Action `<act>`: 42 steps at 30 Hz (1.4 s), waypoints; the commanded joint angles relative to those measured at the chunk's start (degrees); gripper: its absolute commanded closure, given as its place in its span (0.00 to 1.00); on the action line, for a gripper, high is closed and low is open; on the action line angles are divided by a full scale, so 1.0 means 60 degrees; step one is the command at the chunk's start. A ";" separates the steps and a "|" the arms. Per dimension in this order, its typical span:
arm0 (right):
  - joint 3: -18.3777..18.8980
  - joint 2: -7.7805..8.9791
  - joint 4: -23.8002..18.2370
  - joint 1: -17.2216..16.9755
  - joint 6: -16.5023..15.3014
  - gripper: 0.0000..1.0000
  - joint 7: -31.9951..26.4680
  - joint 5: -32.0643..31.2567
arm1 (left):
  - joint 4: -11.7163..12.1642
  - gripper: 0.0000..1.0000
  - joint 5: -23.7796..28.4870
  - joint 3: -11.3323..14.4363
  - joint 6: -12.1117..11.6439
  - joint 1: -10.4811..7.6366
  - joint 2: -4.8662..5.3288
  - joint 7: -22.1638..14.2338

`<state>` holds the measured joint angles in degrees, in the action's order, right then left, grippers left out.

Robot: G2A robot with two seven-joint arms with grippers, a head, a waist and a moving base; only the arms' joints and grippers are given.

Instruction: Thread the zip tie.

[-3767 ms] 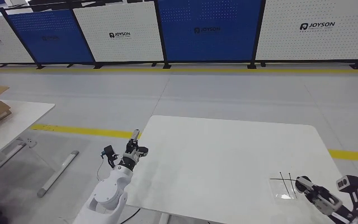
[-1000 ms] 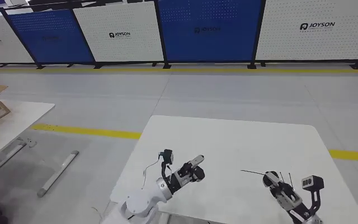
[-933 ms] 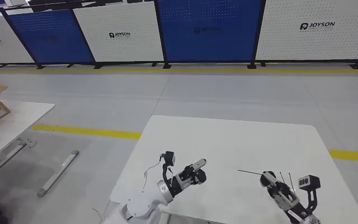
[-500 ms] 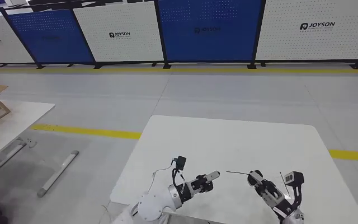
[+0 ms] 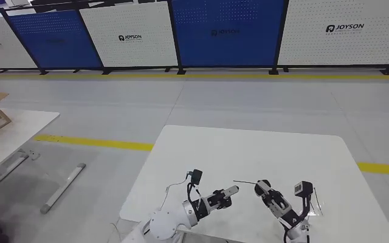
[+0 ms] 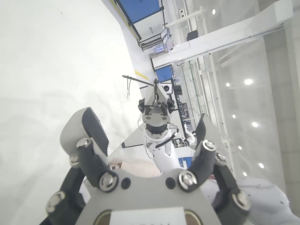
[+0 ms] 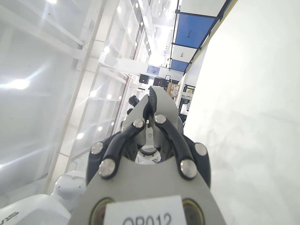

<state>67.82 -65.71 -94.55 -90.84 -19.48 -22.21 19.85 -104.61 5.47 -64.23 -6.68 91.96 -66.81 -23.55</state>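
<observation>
A thin black zip tie [image 5: 243, 182] is held above the white table [image 5: 243, 146] by my right gripper [image 5: 262, 185], which is shut on one end; the free end points toward my left gripper [image 5: 233, 190]. In the left wrist view my left gripper [image 6: 147, 127] stands open with nothing between its fingers [image 6: 93, 127]. It faces the right gripper [image 6: 155, 87], with the zip tie [image 6: 137, 80] sticking out sideways from the tips. In the right wrist view my right gripper [image 7: 151, 94] has its fingers pressed together.
Two spare zip ties lie on the table behind the right gripper, on a clear bag [image 5: 316, 203] near the right front edge. The table's front edge runs close under both arms. Fence panels [image 5: 225, 30] stand far behind.
My right gripper lifted the zip tie off the bag and carried it left toward the table's middle. The left arm swung in from the left edge and has held still for the last half second.
</observation>
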 commanded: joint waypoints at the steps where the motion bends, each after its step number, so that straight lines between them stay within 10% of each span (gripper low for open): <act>1: 0.0016 0.0004 -0.0012 -0.0012 0.0000 1.00 -0.0011 0.0013 | 0.0000 0.00 0.0000 0.0000 0.0000 0.0000 0.0000 0.0000; 35: 0.0259 0.0044 0.0144 -0.0147 0.0106 1.00 -0.1288 0.1198 | 0.0000 0.00 -0.0008 0.0001 0.0000 -0.0008 -0.0002 0.0048; 42: 0.0259 0.0044 0.0144 -0.0147 0.0106 1.00 -0.1288 0.1198 | 0.0310 0.00 0.0987 0.0388 0.0284 -0.0488 -0.0172 0.0940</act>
<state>69.37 -65.45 -93.69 -91.72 -18.85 -29.94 27.04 -103.16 11.64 -62.44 -5.56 89.58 -67.76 -17.91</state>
